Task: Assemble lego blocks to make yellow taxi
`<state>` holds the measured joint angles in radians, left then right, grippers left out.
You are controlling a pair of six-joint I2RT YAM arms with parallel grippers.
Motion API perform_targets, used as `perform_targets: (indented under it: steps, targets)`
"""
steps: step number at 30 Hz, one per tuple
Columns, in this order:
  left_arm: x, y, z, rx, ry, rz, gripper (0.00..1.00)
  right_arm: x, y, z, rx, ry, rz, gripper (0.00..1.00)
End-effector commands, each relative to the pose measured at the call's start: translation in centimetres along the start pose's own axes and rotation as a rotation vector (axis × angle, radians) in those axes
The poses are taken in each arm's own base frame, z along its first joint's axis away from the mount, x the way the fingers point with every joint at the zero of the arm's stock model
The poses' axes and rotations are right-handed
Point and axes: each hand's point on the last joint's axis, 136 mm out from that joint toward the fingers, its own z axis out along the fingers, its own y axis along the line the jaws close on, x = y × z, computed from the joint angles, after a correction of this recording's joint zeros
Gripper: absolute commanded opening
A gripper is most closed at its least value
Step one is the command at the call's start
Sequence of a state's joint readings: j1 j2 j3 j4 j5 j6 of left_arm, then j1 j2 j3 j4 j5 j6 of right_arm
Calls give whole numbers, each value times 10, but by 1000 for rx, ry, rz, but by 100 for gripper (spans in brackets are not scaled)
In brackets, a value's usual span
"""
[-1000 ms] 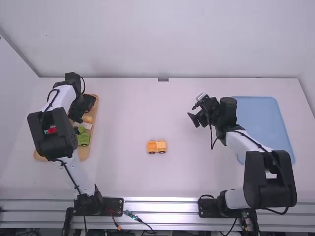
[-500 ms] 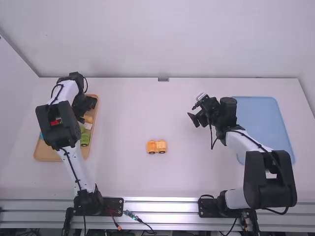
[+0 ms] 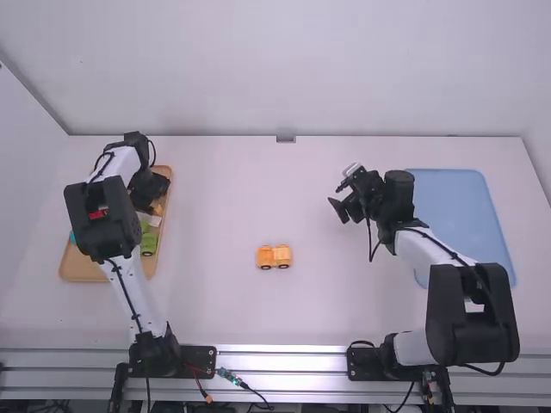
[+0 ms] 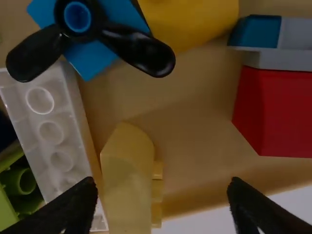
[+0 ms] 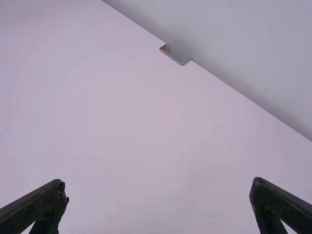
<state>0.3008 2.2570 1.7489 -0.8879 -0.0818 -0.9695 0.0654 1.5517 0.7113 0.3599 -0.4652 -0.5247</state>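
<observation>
My left gripper (image 3: 153, 200) is over the far part of the wooden tray at the left. In the left wrist view the left gripper (image 4: 161, 195) is open, and a yellow block (image 4: 127, 175) lies below, between its fingertips and nearer one of them, not gripped. The yellow-orange car body (image 3: 274, 256) with dark wheels stands on the table near the middle. My right gripper (image 3: 343, 211) hangs over the table right of the middle. The right wrist view shows the right gripper (image 5: 158, 192) wide open with nothing between its fingers.
The wooden tray (image 3: 83, 270) also holds a green piece (image 3: 149, 243), a white block (image 4: 53, 131), a red block (image 4: 280, 112) and a black propeller piece (image 4: 141, 52) on blue. A blue tray (image 3: 461, 206) lies at the right, partly behind the right arm.
The left arm has swung slightly to the right over the wooden tray, uncovering more of the tray's near end. The right arm and the car body have stayed put.
</observation>
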Motion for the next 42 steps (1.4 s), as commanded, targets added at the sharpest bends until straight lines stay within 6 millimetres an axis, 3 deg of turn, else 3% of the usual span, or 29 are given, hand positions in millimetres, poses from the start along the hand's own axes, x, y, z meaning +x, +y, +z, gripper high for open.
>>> perform_targets:
  steps: [1,25,33,41,42]
  targets:
    - [5,2,3,-12,10,8,64,-19,-6,-5,16,-39,-18,99]
    - [14,5,19,-5,31,2,54,-18,-6,-5,16,-39,-17,100]
    - [14,9,27,-2,26,-4,34,-17,-6,-5,14,-35,-15,99]
    - [16,16,26,-29,44,0,28,-17,-6,-5,14,-35,-15,99]
    - [16,17,26,-30,44,-6,21,-17,-6,-5,14,-35,-15,99]
